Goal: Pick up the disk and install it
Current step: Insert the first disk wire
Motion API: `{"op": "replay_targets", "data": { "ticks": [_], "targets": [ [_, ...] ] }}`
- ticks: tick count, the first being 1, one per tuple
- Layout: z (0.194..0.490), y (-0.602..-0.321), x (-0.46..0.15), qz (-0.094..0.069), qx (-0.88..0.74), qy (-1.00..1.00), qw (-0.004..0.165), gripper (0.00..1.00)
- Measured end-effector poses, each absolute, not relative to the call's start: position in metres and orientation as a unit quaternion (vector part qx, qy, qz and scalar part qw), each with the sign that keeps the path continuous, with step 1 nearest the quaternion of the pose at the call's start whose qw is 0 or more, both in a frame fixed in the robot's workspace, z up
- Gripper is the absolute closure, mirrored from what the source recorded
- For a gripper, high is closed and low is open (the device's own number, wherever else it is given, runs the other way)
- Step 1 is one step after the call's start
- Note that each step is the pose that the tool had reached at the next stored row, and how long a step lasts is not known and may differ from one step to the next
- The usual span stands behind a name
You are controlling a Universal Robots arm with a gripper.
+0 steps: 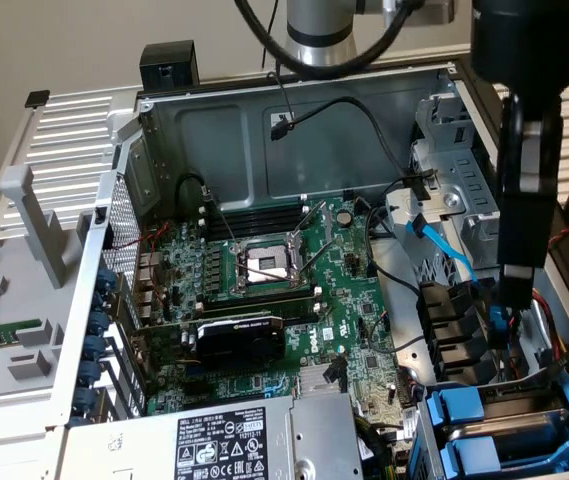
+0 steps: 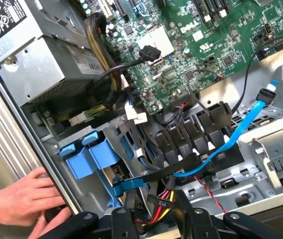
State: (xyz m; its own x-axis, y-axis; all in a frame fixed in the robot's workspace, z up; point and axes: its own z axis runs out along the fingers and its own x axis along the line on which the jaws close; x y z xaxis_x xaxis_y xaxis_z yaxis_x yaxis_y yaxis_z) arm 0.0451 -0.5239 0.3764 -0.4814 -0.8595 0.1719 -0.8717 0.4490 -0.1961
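The claw [image 1: 509, 310] was held spread, empty, at the exterior view's right. A hand [image 2: 17, 199] was laid against the case [image 2: 12, 134].

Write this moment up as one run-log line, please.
pincer: low inside computer case, near drive bay | blue carriers: two, seated in bay | person's hand: at case edge

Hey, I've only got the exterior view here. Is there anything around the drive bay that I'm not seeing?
Observer: Yes. In the wrist view, a person's hand lies against the case's outer edge, right beside the blue carrier fronts.
Operator: Okay. Any loose wiring near that bay?
Observer: A red, yellow and black wire bundle sits close to the blue cable, just past the bay.
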Motion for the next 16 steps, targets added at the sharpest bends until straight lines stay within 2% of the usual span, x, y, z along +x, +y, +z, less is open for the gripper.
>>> {"op": "replay_targets", "data": {
  "ticks": [10, 16],
  "targets": [
    [0.42, -0.536, 0.045, 0.129, 0.508, -0.851, 0.024, 0.57],
    [0.424, -0.544, 0.045, 0.127, 0.508, -0.851, 0.023, 0.57]
  ]
}}
